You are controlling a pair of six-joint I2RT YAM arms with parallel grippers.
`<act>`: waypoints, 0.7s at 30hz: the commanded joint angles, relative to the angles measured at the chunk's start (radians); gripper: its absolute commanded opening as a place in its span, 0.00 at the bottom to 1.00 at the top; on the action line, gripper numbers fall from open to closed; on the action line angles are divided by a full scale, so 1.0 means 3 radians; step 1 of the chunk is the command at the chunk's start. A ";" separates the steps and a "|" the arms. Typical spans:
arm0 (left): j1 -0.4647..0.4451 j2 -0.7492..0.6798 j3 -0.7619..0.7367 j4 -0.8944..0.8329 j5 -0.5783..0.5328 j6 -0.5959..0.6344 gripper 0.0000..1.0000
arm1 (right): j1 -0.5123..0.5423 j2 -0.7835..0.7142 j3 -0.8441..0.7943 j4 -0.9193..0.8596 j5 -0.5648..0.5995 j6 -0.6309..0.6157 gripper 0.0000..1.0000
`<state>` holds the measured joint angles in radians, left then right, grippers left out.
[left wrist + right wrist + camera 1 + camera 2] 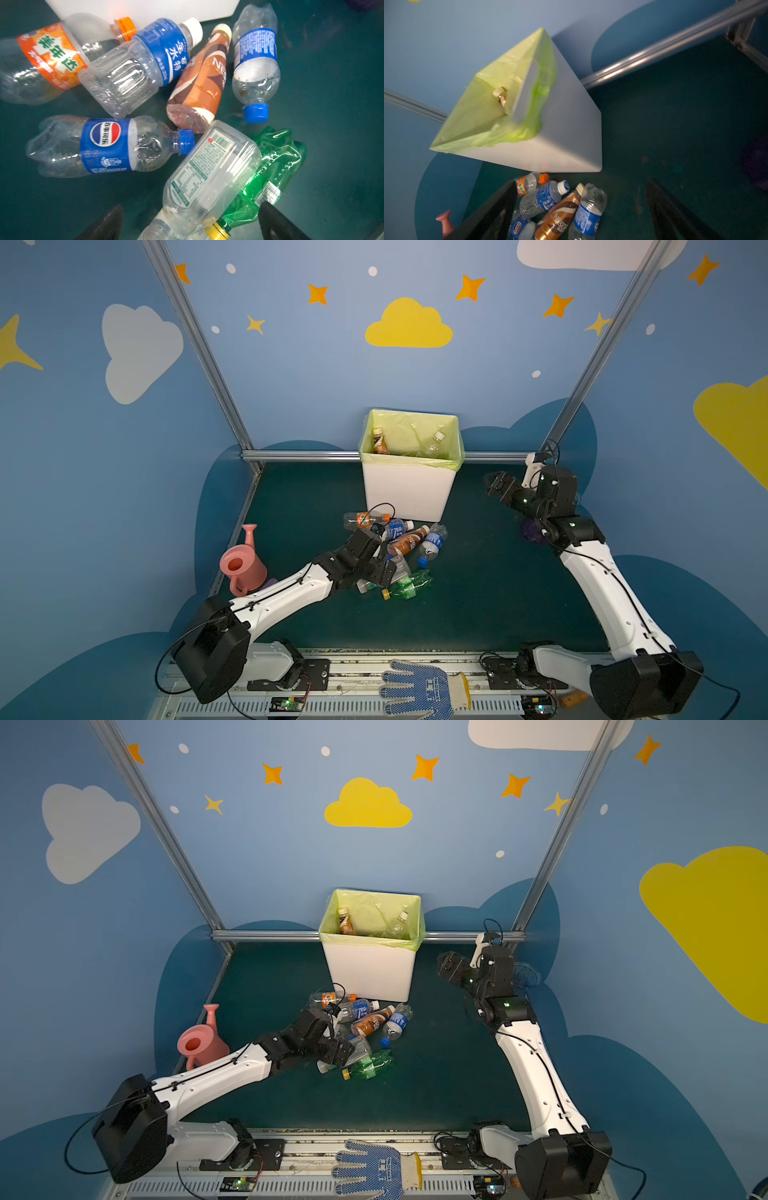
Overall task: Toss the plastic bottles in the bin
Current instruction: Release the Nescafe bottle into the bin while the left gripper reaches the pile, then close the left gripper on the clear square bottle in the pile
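Above the plastic bottles (405, 545) heaped before the bin (405, 493), left gripper (190, 216) hangs jaws open, poised to pick; right gripper (491, 484), jaws open and empty, stands clear.

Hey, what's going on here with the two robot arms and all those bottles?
Two bottles lie in the bin, and seven more sit in a heap in front of it. The left tool is open just over the heap, gripping nothing yet. The right tool is open and empty, raised to the right of the bin.
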<state>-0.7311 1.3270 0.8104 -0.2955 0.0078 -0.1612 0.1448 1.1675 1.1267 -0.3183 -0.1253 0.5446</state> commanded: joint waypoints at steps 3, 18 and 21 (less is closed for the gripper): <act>-0.0214 0.0099 0.0189 -0.0281 -0.0129 0.0282 1.00 | -0.0176 -0.0502 -0.0619 0.0202 -0.0138 0.0220 0.95; -0.0498 0.0554 0.0410 -0.0312 -0.0931 0.0367 0.95 | -0.0417 -0.1035 -0.1772 0.0237 -0.0165 0.0428 0.95; -0.0550 0.0625 0.0447 -0.0313 -0.0986 0.0411 0.94 | -0.0449 -0.1073 -0.1870 0.0249 -0.0175 0.0464 0.95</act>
<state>-0.8814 1.4990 0.9180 -0.3794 -0.2394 -0.0570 0.0185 0.8642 0.5831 -0.2649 -0.1665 0.6636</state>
